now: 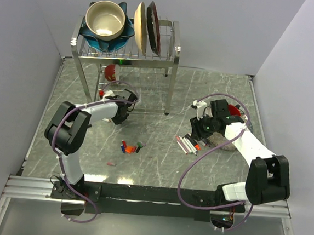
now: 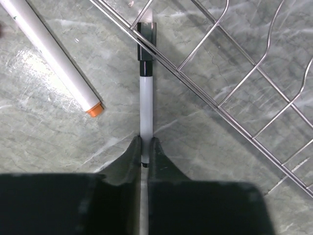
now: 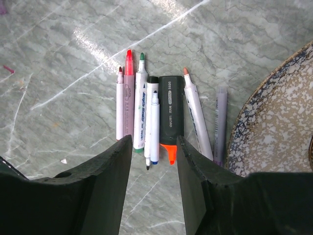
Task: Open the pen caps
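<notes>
In the left wrist view my left gripper (image 2: 146,141) is shut on the near end of a white-barrelled pen (image 2: 146,98). Its black pen cap (image 2: 146,45) is still on the far end, under a wire of the rack. A second white pen with an orange tip (image 2: 54,56) lies to the left. Several loose pen caps (image 1: 131,147) lie mid-table, and a pink one (image 1: 111,162) lies nearer. My right gripper (image 3: 154,147) stands open just above a row of uncapped pens (image 3: 146,103), including a black highlighter (image 3: 171,110).
A metal dish rack (image 1: 173,55) on legs holds a bowl (image 1: 105,19) and plates at the back, just beyond my left gripper (image 1: 116,115). A red bowl (image 1: 110,70) sits beneath it. A speckled plate (image 3: 274,122) lies just right of the pen row.
</notes>
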Robot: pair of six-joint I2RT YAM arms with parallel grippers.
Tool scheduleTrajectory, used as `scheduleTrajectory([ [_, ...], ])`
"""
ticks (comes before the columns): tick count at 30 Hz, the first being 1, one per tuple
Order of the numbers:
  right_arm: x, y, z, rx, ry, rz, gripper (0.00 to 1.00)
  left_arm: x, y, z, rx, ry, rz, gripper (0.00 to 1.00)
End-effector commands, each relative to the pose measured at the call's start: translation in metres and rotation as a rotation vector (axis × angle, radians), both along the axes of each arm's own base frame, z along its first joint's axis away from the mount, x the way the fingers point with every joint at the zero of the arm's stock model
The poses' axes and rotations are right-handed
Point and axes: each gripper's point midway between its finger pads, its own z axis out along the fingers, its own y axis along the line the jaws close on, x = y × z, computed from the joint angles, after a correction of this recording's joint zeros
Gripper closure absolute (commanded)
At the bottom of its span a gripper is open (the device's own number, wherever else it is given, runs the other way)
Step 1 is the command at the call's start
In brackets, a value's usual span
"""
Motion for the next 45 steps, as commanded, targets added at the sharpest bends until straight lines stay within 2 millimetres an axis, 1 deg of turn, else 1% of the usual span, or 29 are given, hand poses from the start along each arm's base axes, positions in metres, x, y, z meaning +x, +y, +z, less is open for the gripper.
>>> scheduleTrajectory([
  [1, 0.013, 0.002, 0.028, 0.026, -0.089, 0.006, 0.51, -0.028, 0.011, -0.021, 0.009, 0.081, -0.004, 0.99],
  [2, 0.014, 0.002, 0.029, 0.027, -0.092, 0.008, 0.51, -0.035, 0.013, -0.023, 0.008, 0.089, -0.008, 0.99],
  [4, 0.014, 0.002, 0.029, 0.027, -0.093, 0.006, 0.51, -0.037, 0.009, -0.011, -0.027, 0.051, -0.017, 0.99],
  [5, 0.014, 0.002, 0.029, 0.028, -0.093, 0.007, 0.51, -0.048, 0.011, -0.014, -0.031, 0.061, -0.022, 0.99],
  [6, 0.014, 0.002, 0.03, 0.03, -0.097, 0.004, 0.5, -0.048, 0.007, -0.005, -0.063, 0.026, -0.032, 0.99],
  [7, 0.014, 0.002, 0.031, 0.03, -0.097, 0.008, 0.5, -0.059, 0.006, -0.008, -0.068, 0.035, -0.044, 0.99],
  [10, 0.014, 0.003, 0.031, 0.035, -0.099, 0.009, 0.51, -0.069, -0.001, 0.002, -0.114, 0.0, -0.086, 0.99],
  [20, 0.013, 0.002, 0.032, 0.044, -0.1, 0.012, 0.51, -0.079, -0.037, 0.047, -0.268, -0.146, -0.359, 0.99],
  [21, 0.012, 0.004, 0.034, 0.049, -0.101, 0.018, 0.5, -0.08, -0.042, 0.058, -0.289, -0.186, -0.418, 0.99],
  [22, 0.011, 0.004, 0.035, 0.054, -0.103, 0.027, 0.5, -0.088, -0.044, 0.055, -0.31, -0.188, -0.454, 0.99],
  [23, 0.008, 0.007, 0.037, 0.069, -0.1, 0.045, 0.5, -0.089, -0.065, 0.068, -0.406, -0.248, -0.544, 0.99],
  [24, 0.006, 0.009, 0.04, 0.081, -0.105, 0.062, 0.5, -0.093, -0.073, 0.087, -0.44, -0.323, -0.628, 0.99],
  [25, 0.001, 0.016, 0.045, 0.116, -0.107, 0.103, 0.5, -0.106, -0.078, 0.082, -0.483, -0.342, -0.693, 0.99],
  [26, -0.002, 0.02, 0.052, 0.139, -0.128, 0.126, 0.5, -0.116, -0.101, 0.116, -0.6, -0.469, -0.84, 0.99],
  [27, -0.006, 0.023, 0.057, 0.159, -0.14, 0.15, 0.5, -0.128, -0.105, 0.114, -0.642, -0.495, -0.895, 0.99],
  [28, -0.01, 0.027, 0.061, 0.181, -0.15, 0.182, 0.5, -0.137, -0.112, 0.123, -0.69, -0.532, -0.949, 0.99],
  [29, -0.017, 0.034, 0.072, 0.23, -0.172, 0.22, 0.5, -0.146, -0.122, 0.151, -0.761, -0.643, -1.04, 0.99],
  [30, -0.021, 0.038, 0.078, 0.259, -0.181, 0.242, 0.49, -0.156, -0.126, 0.148, -0.792, -0.65, -1.074, 0.99],
  [34, -0.035, 0.05, 0.102, 0.353, -0.262, 0.314, 0.46, -0.175, -0.146, 0.176, -0.856, -0.791, -1.177, 0.99],
  [35, -0.036, 0.052, 0.107, 0.366, -0.288, 0.316, 0.44, -0.183, -0.157, 0.177, -0.868, -0.791, -1.214, 0.99],
  [36, -0.038, 0.054, 0.112, 0.396, -0.297, 0.306, 0.41, -0.179, -0.163, 0.191, -0.862, -0.851, -1.213, 0.99],
  [38, -0.043, 0.056, 0.125, 0.459, -0.365, 0.317, 0.3, -0.183, -0.18, 0.194, -0.862, -0.866, -1.235, 0.99],
  [39, -0.054, 0.063, 0.133, 0.549, -0.334, 0.332, 0.27, -0.174, -0.184, 0.207, -0.845, -0.919, -1.2, 0.99],
  [40, -0.051, 0.06, 0.137, 0.588, -0.377, 0.325, 0.2, -0.171, -0.189, 0.215, -0.841, -0.955, -1.185, 0.99],
  [41, -0.053, 0.061, 0.141, 0.628, -0.382, 0.323, 0.17, -0.173, -0.199, 0.214, -0.837, -0.958, -1.195, 0.99],
  [42, -0.058, 0.063, 0.145, 0.691, -0.333, 0.293, 0.16, -0.17, -0.206, 0.224, -0.834, -0.994, -1.182, 0.99],
  [43, -0.059, 0.064, 0.149, 0.728, -0.362, 0.314, 0.12, -0.163, -0.209, 0.234, -0.823, -1.041, -1.144, 0.99],
  [44, -0.061, 0.064, 0.149, 0.755, -0.331, 0.286, 0.09, -0.167, -0.221, 0.226, -0.82, -1.02, -1.158, 0.99],
  [45, -0.062, 0.065, 0.155, 0.798, -0.297, 0.253, 0.09, -0.165, -0.23, 0.235, -0.827, -1.04, -1.157, 0.99],
])
